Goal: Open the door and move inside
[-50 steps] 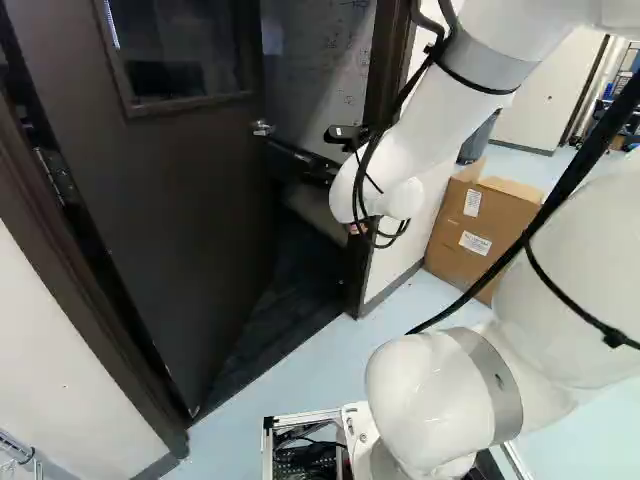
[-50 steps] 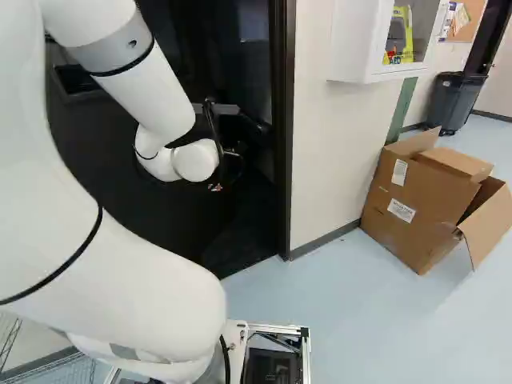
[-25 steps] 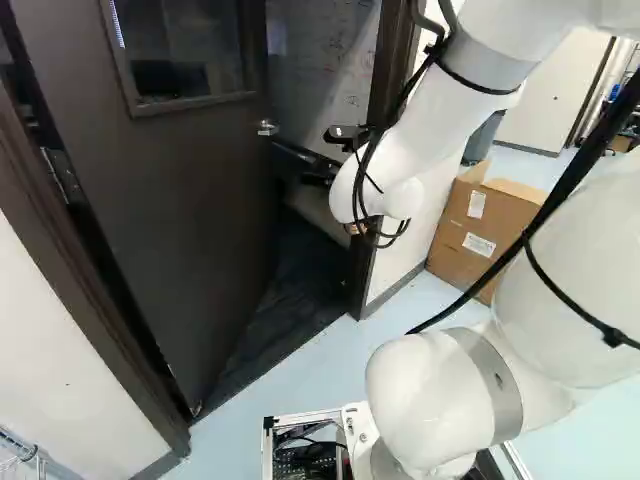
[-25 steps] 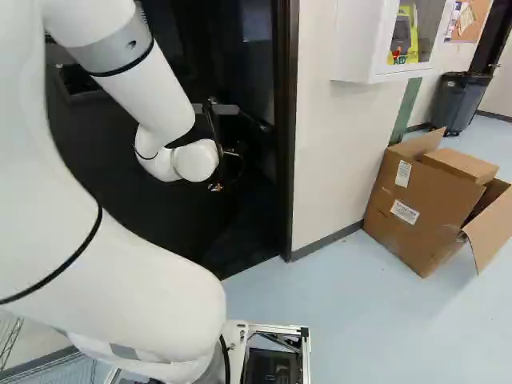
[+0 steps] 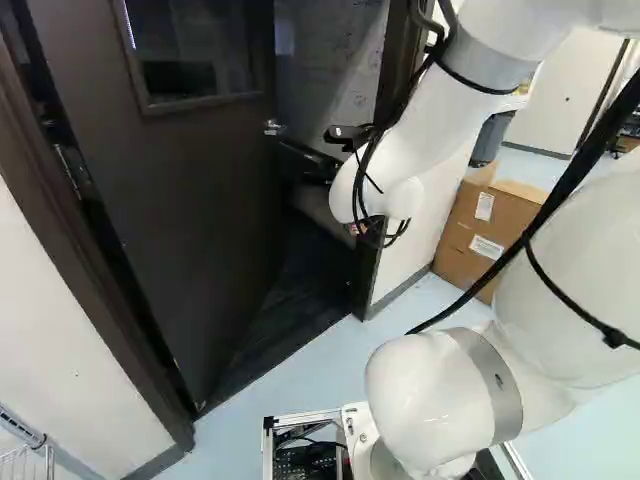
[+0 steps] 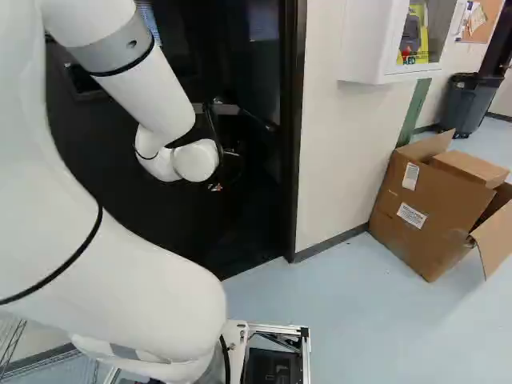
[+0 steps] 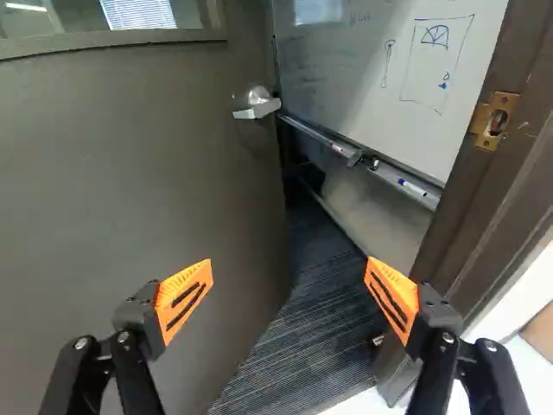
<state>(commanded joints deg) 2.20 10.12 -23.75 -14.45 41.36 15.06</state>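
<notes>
In the left base view, seeing the scene sliding slightly toward three o'clock, so judging the base [image 5: 305,419] to be moving, likely turning left. Finding the windowed door [image 5: 190,230] standing ajar at nine o'clock, swung inward, not clearly shifting against the door frame [image 5: 367,280]. Seeing the arm [image 5: 435,115] keeping its pose. Judging the opening step nearly finished, the entry still waiting. Barely making out the arm's far end among cables.

In the right base view, catching the same drift, with the cardboard box [image 6: 420,212] lying at three o'clock. Losing the door's edge in darkness behind the arm.

In the wrist view, seeing the pincer [image 7: 289,278] standing spread, clamping nothing. Taking straight ahead as twelve, finding the lever handle [image 7: 257,105] just short of twelve, the whiteboard [image 7: 371,69] at one, the strike plate [image 7: 494,121] at two, and carpet [image 7: 302,337] showing between the fingers. Cutting off the door's top and hiding its far face. Possibly risking a brush against the frame while entering.
</notes>
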